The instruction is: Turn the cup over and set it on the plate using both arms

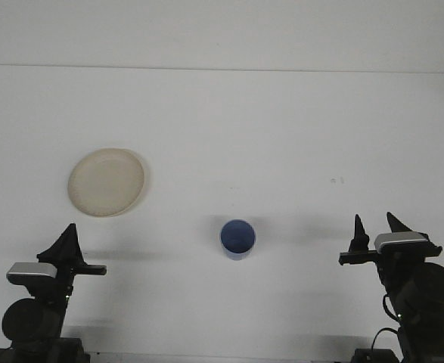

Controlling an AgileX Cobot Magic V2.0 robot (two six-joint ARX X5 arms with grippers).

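Front cam, one view only. White bench (222, 128) w/ a faint seam line across the far part.

Blue cup (238, 239): stands upright on the bench, mouth up, I can see down into it. Sits roughly centre, a bit toward my near edge, between the two arms. Nothing touching it.

Plate (106, 181): cream/beige, round, lying flat on the bench, left of centre and further from me than the cup. Well apart from the cup. Nothing on it.

Left gripper (68, 243): low at the lower-left of view, near-side of the plate, not touching it. From this angle the fingers overlap into one dark wedge shape, so I cannot tell how far they are spread. Holding nothing that I can see. Grey block sits just behind the wedge, round dark arm joint below that.

Right gripper (374, 225): low at the lower-right, well apart from the cup. Fingers stand apart w/ a clear gap between the two pointed tips, pointing up/away from me; nothing between them. Grey block and dark round joint behind, same as the left.

Both arms sit near the front edge of the bench; cup about level w/ the gripper tips in the view, closer to mid-line than to either arm. Small dark speck on the bench (336, 180) right of centre, too small to id.
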